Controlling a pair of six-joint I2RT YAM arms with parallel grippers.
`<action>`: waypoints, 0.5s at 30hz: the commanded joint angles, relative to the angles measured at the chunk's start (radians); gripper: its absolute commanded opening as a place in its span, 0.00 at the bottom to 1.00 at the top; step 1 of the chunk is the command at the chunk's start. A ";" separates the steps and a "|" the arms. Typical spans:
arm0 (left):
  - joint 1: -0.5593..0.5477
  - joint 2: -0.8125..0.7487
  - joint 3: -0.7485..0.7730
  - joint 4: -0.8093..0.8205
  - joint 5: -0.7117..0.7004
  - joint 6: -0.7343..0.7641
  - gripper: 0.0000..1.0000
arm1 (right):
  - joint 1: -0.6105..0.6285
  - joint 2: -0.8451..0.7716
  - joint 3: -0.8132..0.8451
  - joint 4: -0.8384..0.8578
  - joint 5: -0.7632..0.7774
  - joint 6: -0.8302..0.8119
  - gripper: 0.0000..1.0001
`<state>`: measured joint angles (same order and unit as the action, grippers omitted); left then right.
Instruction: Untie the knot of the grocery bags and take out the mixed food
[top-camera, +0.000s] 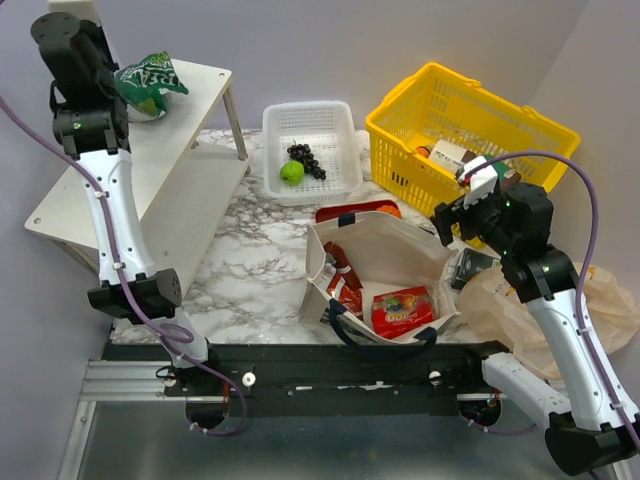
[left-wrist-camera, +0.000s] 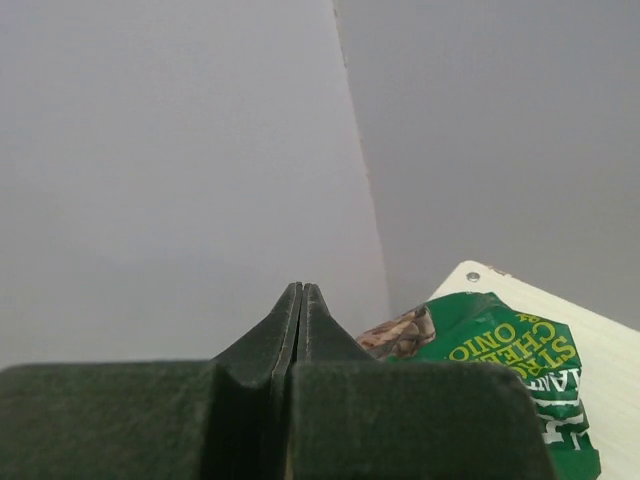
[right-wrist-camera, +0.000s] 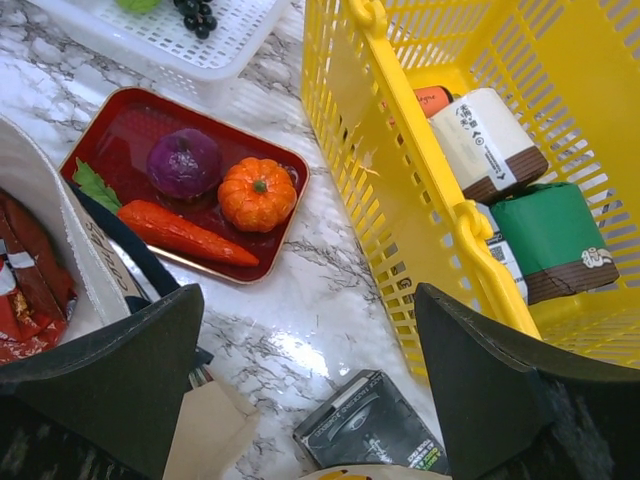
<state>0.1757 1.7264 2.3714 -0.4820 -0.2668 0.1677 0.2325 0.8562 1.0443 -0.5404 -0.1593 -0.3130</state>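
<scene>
Pumpkin (right-wrist-camera: 258, 193), one, carrot (right-wrist-camera: 185, 232), one, purple onion (right-wrist-camera: 184, 162), one, on red tray (right-wrist-camera: 120, 128)

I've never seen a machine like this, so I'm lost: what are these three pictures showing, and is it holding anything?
These are two robot arms bolted to a marble table. The wide picture looks down from above; the other two come from cameras on each wrist. The left gripper is shut on nothing, beside a green snack bag on a white shelf. The right gripper is open and empty, hovering between a canvas tote and a yellow basket. A red tray holds an onion, carrot and pumpkin.
</scene>
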 joint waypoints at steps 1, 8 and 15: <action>0.087 0.001 -0.053 -0.052 0.371 -0.280 0.00 | -0.015 -0.005 -0.023 -0.006 -0.045 0.026 0.94; 0.116 -0.232 -0.669 0.337 0.607 -0.351 0.00 | -0.055 0.010 -0.017 -0.013 -0.071 0.032 0.94; 0.090 -0.324 -0.827 0.488 0.558 -0.370 0.00 | -0.084 0.001 -0.035 -0.015 -0.078 0.038 0.94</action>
<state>0.2798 1.4742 1.5940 -0.1486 0.2508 -0.1658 0.1623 0.8658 1.0290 -0.5449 -0.2089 -0.2920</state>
